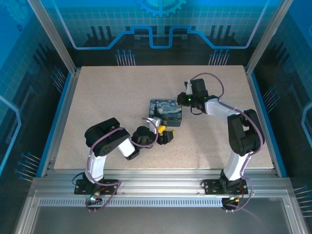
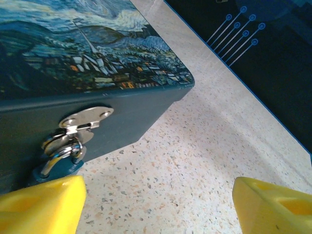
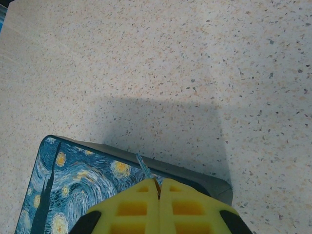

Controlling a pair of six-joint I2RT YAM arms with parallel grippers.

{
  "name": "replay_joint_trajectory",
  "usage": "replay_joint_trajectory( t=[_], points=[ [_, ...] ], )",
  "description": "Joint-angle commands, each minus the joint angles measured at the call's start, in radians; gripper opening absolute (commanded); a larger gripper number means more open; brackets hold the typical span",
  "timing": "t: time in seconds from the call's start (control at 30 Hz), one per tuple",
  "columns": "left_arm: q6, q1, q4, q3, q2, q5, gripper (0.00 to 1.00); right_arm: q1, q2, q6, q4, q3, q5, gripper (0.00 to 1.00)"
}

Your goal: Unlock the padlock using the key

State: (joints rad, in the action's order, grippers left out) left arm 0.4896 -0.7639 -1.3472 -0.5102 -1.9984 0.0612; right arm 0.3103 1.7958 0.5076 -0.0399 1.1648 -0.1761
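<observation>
Left pincer (image 2: 158, 195) is spread wide, its two yellow pads (image 2: 41, 204) far apart with nothing between them but bare speckled counter (image 2: 195, 146). The padlock (image 2: 56, 163) hangs just above the pincer's left pad, off a silver hasp (image 2: 83, 121) on the front of the starry-night box (image 2: 97, 58). Whether pad and lock touch, I cannot tell. The lock's bluish body is cut off behind that pad, so only the shackle and the top show clearly.

Over to the right pincer (image 3: 159, 184): pads pressed tight together, pinching the key (image 3: 143, 165). A thin metal tip pokes out ahead of the fingertips, and the rest is buried between the pads. This pincer hangs over a corner of the box lid, with the counter beyond it.
</observation>
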Motion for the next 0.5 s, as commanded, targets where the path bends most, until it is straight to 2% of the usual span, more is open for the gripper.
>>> replay_joint_trajectory(
  t=[0.0, 0.07, 0.13, 0.2, 0.47],
  points=[
    [-0.007, 0.002, -0.050, -0.009, -0.017, 0.048, 0.76, 0.014, -0.003, -0.007, 0.004, -0.014, -0.014, 0.00],
    [-0.004, 0.005, -0.050, -0.005, -0.016, 0.023, 0.77, 0.018, -0.006, -0.007, 0.005, -0.016, -0.014, 0.00],
    [-0.009, 0.005, -0.047, 0.005, -0.006, -0.016, 0.84, 0.021, -0.012, -0.009, 0.003, -0.017, -0.010, 0.00],
    [-0.013, 0.005, -0.024, 0.015, 0.014, -0.055, 0.86, 0.021, -0.018, -0.012, -0.003, -0.016, -0.002, 0.00],
    [-0.090, -0.018, 0.168, 0.014, 0.111, -0.161, 0.98, 0.021, -0.027, -0.030, -0.034, 0.006, 0.013, 0.00]
  ],
)
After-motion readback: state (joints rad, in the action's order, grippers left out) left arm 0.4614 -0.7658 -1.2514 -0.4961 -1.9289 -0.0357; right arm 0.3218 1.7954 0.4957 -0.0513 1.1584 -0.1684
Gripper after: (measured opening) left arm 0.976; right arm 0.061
